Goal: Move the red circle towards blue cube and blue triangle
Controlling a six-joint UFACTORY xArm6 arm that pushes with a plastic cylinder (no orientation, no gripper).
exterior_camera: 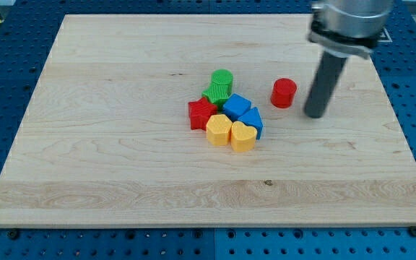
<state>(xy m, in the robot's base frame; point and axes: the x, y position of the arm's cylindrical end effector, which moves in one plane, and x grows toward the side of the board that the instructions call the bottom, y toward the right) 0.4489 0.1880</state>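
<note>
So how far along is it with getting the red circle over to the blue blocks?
Done: my tip sits just to the view's right of the red circular block, apart from it. In hand: lining up a leftward push. Left: the red circle remains separated from the blue cube and blue triangular block, so the gap needs closing.

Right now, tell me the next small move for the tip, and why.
Probably slide my tip toward the view's left into the red circle. My tip sits just to the circle's right, apart from it, and the blue cube and blue triangle lie left of the circle, so a leftward, slightly downward push should carry it to them.
</note>
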